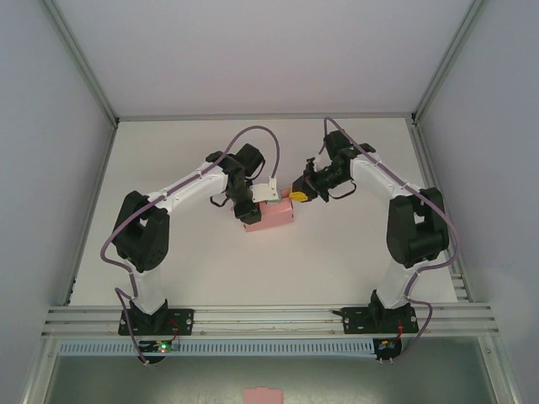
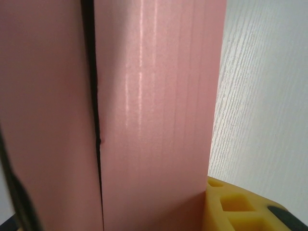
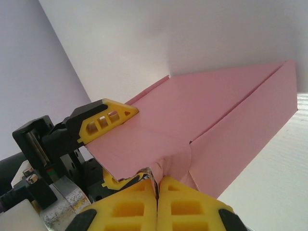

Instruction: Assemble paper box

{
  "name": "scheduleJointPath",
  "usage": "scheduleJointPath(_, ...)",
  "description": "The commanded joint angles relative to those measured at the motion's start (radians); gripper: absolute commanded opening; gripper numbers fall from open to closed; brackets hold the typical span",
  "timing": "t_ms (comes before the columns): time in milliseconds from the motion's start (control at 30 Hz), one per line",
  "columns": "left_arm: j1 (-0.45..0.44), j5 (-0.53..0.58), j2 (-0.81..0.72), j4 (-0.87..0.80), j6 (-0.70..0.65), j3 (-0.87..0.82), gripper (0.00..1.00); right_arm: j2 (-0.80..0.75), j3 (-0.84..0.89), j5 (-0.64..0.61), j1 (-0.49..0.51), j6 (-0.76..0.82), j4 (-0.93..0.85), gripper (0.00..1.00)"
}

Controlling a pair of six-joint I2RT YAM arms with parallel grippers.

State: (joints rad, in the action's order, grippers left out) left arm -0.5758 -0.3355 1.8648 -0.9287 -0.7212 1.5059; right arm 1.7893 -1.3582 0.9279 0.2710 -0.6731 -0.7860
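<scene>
At the middle of the white tabletop (image 1: pixel 354 168) is a pink box (image 1: pixel 271 215). The left fingers (image 3: pixel 108 119) hold it. The right fingers (image 3: pixel 130 207) are pinched shut on its edge.

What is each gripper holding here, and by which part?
Both hold the paper box: the left gripper clamps across one end, the right gripper pinches a thin flap at the other end.

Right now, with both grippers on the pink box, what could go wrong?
The right gripper pinches a crumpled flap of the paper box; pulling could tear or crease it. The left gripper clamps the box's end, so opposing pulls may crush it or open the seam.
</scene>
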Motion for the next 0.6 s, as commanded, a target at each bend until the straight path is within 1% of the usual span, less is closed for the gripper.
scheduleJointPath(0,-0.012,0.008,0.041,-0.063,-0.072,-0.014,0.31,-0.044,-0.048,0.184,-0.017,0.032,0.001,0.0)
scheduleJointPath(133,-0.009,0.012,0.036,-0.078,-0.105,-0.016,0.29,-0.05,-0.027,0.223,-0.049,0.039,0.019,0.0)
scheduleJointPath(200,-0.007,-0.016,0.023,-0.082,-0.136,-0.022,0.29,-0.045,-0.013,0.265,-0.062,0.033,0.02,0.0)
scheduleJointPath(233,-0.006,-0.026,0.021,-0.093,-0.149,-0.021,0.3,-0.045,-0.009,0.263,-0.065,0.038,0.026,0.0)
scheduleJointPath(300,-0.006,-0.017,0.019,-0.105,-0.152,-0.017,0.3,-0.044,-0.013,0.216,-0.054,0.058,0.019,0.0)
scheduleJointPath(367,-0.004,-0.008,0.023,-0.108,-0.16,-0.013,0.3,-0.034,-0.029,0.201,-0.039,0.154,-0.041,0.0)
scheduleJointPath(400,-0.005,-0.004,0.028,-0.107,-0.162,-0.01,0.3,-0.03,-0.032,0.17,-0.029,0.213,-0.075,0.0)
scheduleJointPath(433,-0.004,-0.003,0.035,-0.11,-0.158,0.0,0.3,-0.032,-0.028,0.103,-0.018,0.262,-0.107,0.0)
scheduleJointPath(500,-0.004,-0.003,0.052,-0.116,-0.143,0.024,0.3,-0.036,-0.009,-0.076,0.011,0.358,-0.138,0.0)
scheduleJointPath(533,-0.002,-0.005,0.057,-0.117,-0.137,0.034,0.3,-0.044,0.021,-0.167,0.022,0.362,-0.122,0.0)
scheduleJointPath(567,-0.001,-0.005,0.063,-0.119,-0.13,0.044,0.3,-0.052,0.054,-0.222,0.031,0.371,-0.095,0.0)
